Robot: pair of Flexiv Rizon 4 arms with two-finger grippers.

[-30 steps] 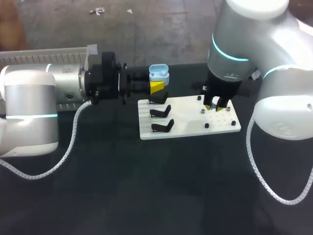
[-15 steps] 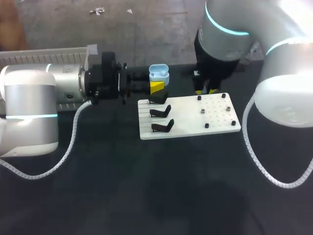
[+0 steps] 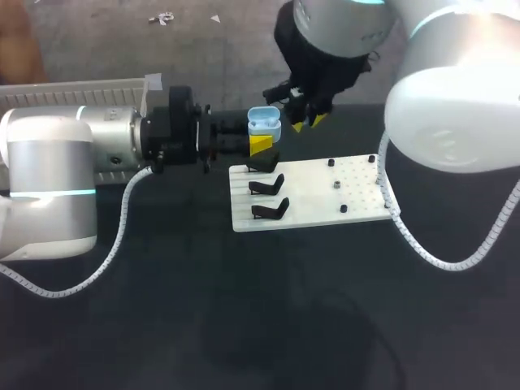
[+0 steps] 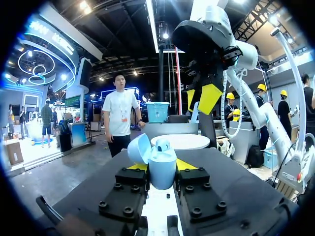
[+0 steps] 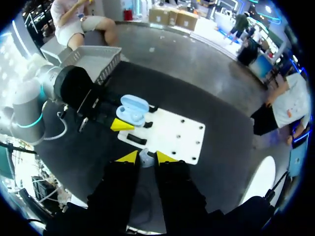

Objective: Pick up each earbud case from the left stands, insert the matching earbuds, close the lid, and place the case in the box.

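A light blue earbud case (image 3: 263,123) with its lid open is held upright in my left gripper (image 3: 261,141), which is shut on its lower body. In the left wrist view the case (image 4: 162,166) stands between the yellow tips, the lid (image 4: 139,148) tilted back. My right gripper (image 3: 307,120) hangs just right of and slightly above the case. Seen from the right wrist, this gripper (image 5: 144,156) is shut on a small pale earbud (image 5: 144,160), with the open case (image 5: 134,109) below and ahead of it.
Under both grippers lies a white plate (image 3: 313,193), with three black stands (image 3: 266,187) on its left part and small pegs plus a grey piece (image 3: 335,184) on its right. The pale box (image 3: 77,88) sits behind my left arm, at the table's back left.
My right arm has lifted off the plate's right part and swung up and left to beside the open case. The left arm and the case have kept still.
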